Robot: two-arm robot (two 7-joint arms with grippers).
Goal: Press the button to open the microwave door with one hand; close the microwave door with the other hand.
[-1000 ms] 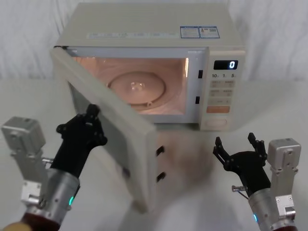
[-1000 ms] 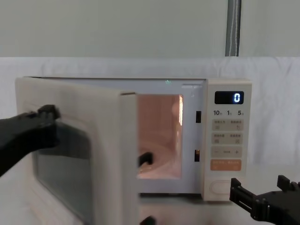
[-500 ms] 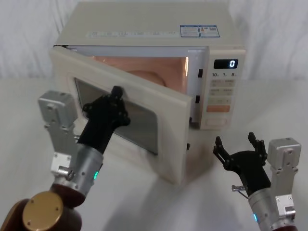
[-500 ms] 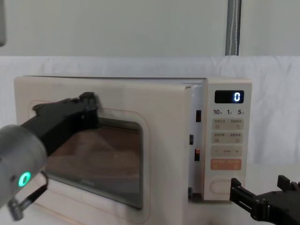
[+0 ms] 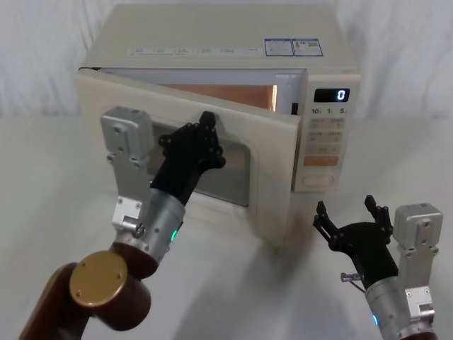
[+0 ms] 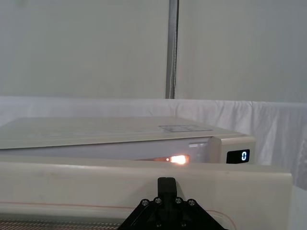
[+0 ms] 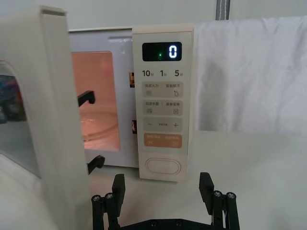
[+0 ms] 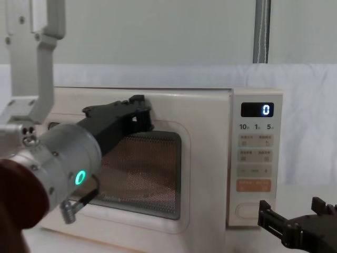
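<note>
The microwave door (image 5: pixel 272 159) is almost closed, with a narrow gap at its latch side and orange cavity light showing above it. My left gripper (image 5: pixel 207 129) is shut, and its tip presses on the door's front near the upper rim of the dark window (image 8: pixel 158 168). In the left wrist view the fingertips (image 6: pixel 166 184) rest against the cream door (image 6: pixel 72 184). The wide cream button (image 5: pixel 316 182) sits at the bottom of the control panel. My right gripper (image 5: pixel 348 212) hovers open in front of and below the button (image 7: pixel 163 166), apart from it and holding nothing.
The control panel (image 7: pixel 162 103) carries a display reading 0, small beige keys and an orange key (image 7: pixel 163 141). The microwave stands on a white-draped table (image 5: pixel 56 177) with a white curtain behind. There is free room on the table to its left and right.
The door has swung from wide open to nearly closed, with my left gripper moving forward and rightward against it. The right gripper has stayed still and open.
</note>
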